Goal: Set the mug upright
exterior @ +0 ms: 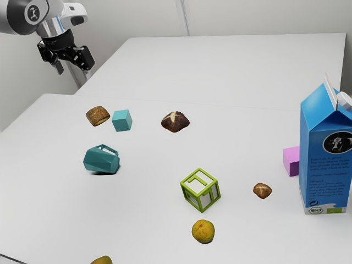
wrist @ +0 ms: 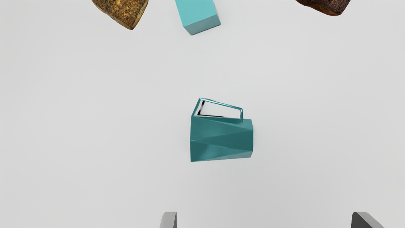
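Well below the open end effector (exterior: 73, 69), the mug (exterior: 101, 160) lies sideways.

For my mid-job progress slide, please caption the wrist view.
Teal mug lying on its side, handle toward the turquoise block, gripper open.

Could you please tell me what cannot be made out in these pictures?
Inside of the mug: hidden by its own wall, both views.
Part of the purple block: behind the milk carton, exterior view.
Lowest fruit: cut off by the exterior view's bottom edge.
Carton's fine print: too small, exterior view.
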### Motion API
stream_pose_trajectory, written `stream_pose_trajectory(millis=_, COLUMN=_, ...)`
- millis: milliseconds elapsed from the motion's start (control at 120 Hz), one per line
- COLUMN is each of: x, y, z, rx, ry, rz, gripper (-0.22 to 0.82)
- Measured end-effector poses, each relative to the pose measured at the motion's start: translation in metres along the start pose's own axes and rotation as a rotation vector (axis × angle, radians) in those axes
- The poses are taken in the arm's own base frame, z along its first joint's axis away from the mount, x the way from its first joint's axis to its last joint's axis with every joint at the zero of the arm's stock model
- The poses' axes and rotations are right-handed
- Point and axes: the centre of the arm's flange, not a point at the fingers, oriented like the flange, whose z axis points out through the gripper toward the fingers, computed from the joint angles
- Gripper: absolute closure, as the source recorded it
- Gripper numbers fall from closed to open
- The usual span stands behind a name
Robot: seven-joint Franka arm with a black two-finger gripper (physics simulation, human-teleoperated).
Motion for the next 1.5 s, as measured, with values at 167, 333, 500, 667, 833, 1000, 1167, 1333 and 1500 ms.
stream_pose_trajectory(millis=167, x=-0.002, y=-0.007, z=0.004, rx=-0.001, ry=-0.004, rz=-0.011, gripper=0.0)
stream_pose_trajectory(millis=333, x=-0.006, y=-0.042, z=0.033, rx=-0.012, ry=-0.057, rz=-0.082, gripper=0.0)
stream_pose_trajectory(millis=500, x=-0.007, y=-0.09, z=0.086, rx=-0.127, ry=-0.144, rz=-0.215, gripper=0.0)
stream_pose_trajectory(millis=667, x=-0.004, y=-0.112, z=0.142, rx=-0.289, ry=-0.229, rz=-0.296, gripper=0.0)
stream_pose_trajectory(millis=833, x=-0.024, y=-0.173, z=0.214, rx=-0.427, ry=-0.32, rz=-0.399, gripper=0.0)
stream_pose_trajectory(millis=1000, x=-0.032, y=-0.193, z=0.263, rx=-0.521, ry=-0.363, rz=-0.397, gripper=0.0)
stream_pose_trajectory(millis=1167, x=-0.023, y=-0.202, z=0.306, rx=-0.595, ry=-0.368, rz=-0.365, gripper=0.0)
stream_pose_trajectory(millis=1333, x=-0.013, y=-0.2, z=0.343, rx=-0.658, ry=-0.366, rz=-0.327, gripper=0.0)
stream_pose_trajectory(millis=1500, x=-0.008, y=-0.194, z=0.364, rx=-0.717, ry=-0.34, rz=-0.306, gripper=0.0)
